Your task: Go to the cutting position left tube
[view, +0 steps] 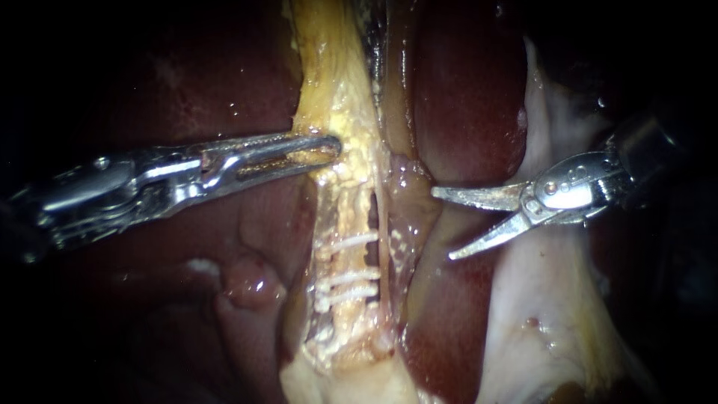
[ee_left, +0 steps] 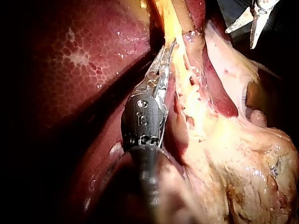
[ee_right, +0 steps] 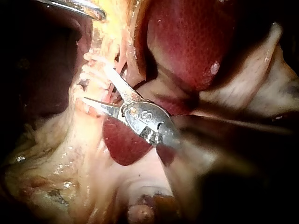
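Now | slender silver left instrument (view: 333,144): long jaws are clamped on yellow fatty tissue (view: 329,90) | silver right instrument (view: 443,224): curved blades are held parted, nothing gripped, just right of pale yellow left tube (view: 345,224) | three white clips (view: 348,243) are seen across that tube | dark red liver (view: 464,90) is seen on both sides

right instrument (ee_right: 96,84) | blades apart | tips beside white clips (ee_right: 91,73) | left tube ahead

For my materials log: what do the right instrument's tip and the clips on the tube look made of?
Right instrument: bare polished metal, judging by its silvery sheen and bright glints. Clips: probably matte white plastic; they look pale and dull, without glints.
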`<action>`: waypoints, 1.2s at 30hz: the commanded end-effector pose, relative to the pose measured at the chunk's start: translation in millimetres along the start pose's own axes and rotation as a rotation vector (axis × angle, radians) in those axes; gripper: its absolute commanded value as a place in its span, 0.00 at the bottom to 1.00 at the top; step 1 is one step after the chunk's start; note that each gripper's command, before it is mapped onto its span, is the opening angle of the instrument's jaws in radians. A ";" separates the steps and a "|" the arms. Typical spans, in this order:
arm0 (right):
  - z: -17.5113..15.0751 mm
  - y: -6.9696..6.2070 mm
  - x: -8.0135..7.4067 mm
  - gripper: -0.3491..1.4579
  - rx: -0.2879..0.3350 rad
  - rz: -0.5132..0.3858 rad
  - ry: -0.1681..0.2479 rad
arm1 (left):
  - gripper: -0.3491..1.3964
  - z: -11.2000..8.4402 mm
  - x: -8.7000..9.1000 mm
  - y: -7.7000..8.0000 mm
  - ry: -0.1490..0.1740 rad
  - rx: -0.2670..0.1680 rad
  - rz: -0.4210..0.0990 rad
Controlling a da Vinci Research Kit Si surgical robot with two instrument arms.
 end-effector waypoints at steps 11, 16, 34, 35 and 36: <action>4.3 -2.1 -2.2 0.98 0.163 0.196 0.024 | 0.00 -4.1 -3.3 -0.9 -0.005 -0.005 0.000; 8.8 -3.1 -4.8 0.98 0.248 0.277 -0.007 | 0.00 -6.9 -5.2 -1.7 -0.033 -0.010 0.012; 13.7 -0.3 -8.6 0.97 0.345 0.364 -0.061 | 0.00 -10.9 -7.6 -2.0 -0.072 -0.024 0.030; 13.7 -0.1 -8.8 0.97 0.345 0.364 -0.061 | 0.00 -11.0 -7.7 -2.1 -0.072 -0.024 0.029; 13.7 0.0 -8.9 0.97 0.345 0.363 -0.064 | 0.00 -11.1 -7.7 -2.2 -0.072 -0.025 0.029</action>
